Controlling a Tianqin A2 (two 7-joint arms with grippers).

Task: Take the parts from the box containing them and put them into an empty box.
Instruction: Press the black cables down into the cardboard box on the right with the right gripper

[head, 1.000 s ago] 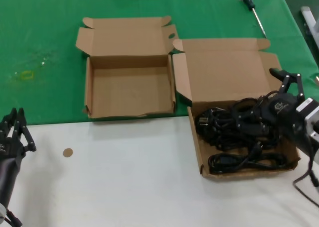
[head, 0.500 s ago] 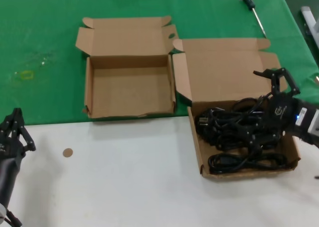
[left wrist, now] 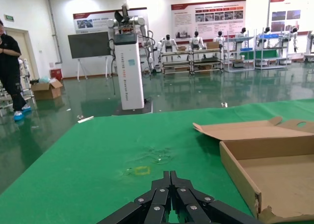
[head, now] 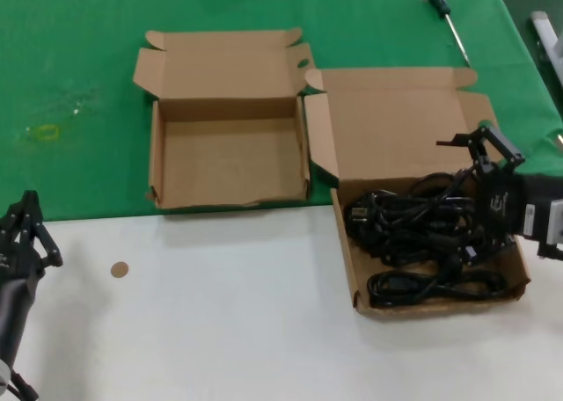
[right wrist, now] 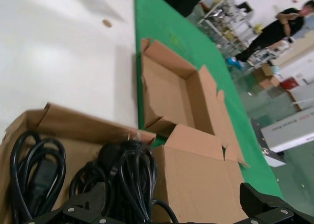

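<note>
The parts (head: 413, 229) are black looped cables with plugs, lying tangled in the larger cardboard box (head: 347, 260), whose tall lid flap (head: 396, 128) stands behind them. My right gripper (head: 457, 199) hovers open over the right side of the pile. Its wide-spread fingers (right wrist: 88, 204) straddle some cable loops (right wrist: 127, 175) without closing on them. The empty box (head: 233, 164) sits to the left of the full one on the green cloth, and also shows in the wrist views (right wrist: 171, 91) (left wrist: 265, 170). My left gripper (head: 31, 216) is parked at the near left, shut (left wrist: 170, 174) on nothing.
A screwdriver (head: 444, 14) lies on the green cloth at the back right. A small brown disc (head: 119, 269) rests on the white table surface near my left arm. The two boxes stand side by side, almost touching.
My right gripper has turned over the cable pile, and its upper finger has swung left across the lid flap. The cables have stayed in the box. The left arm has barely moved.
</note>
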